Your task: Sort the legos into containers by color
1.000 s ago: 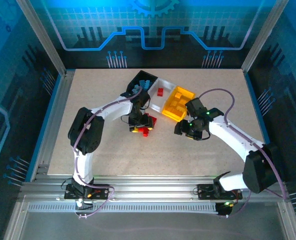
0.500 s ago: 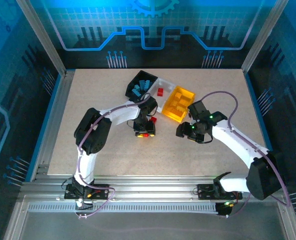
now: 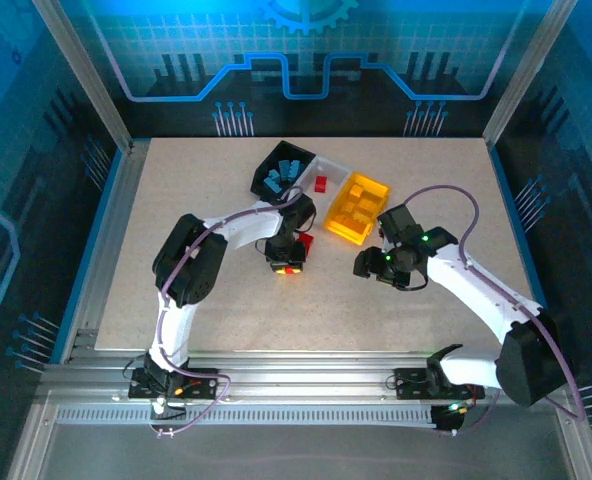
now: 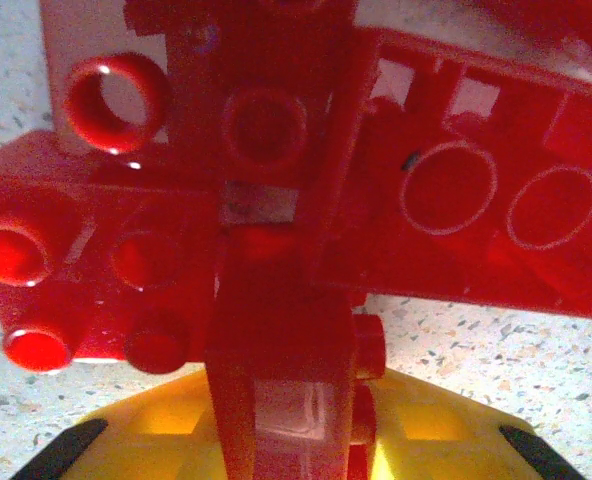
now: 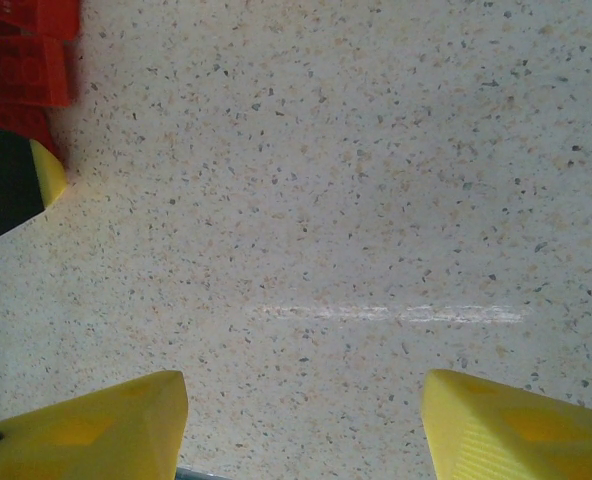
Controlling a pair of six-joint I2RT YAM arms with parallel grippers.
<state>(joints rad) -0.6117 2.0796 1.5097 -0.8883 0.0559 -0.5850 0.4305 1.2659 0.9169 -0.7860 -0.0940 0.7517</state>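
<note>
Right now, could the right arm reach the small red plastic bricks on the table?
Probably not cleanly: bare table lies between the open right gripper and the red bricks, but the left gripper is clamped on them.

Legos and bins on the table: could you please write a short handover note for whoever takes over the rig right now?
Left hand: shut on a red brick, down at the table among the loose red legos, just in front of the bins.
Right hand: open, holding nothing, over bare table.
Done: blue legos lie in the black bin, yellow legos in the yellow bin, and one sorted red lego in the white bin.
Left: take the red brick to the white bin, then likely the remaining loose red legos.
</note>
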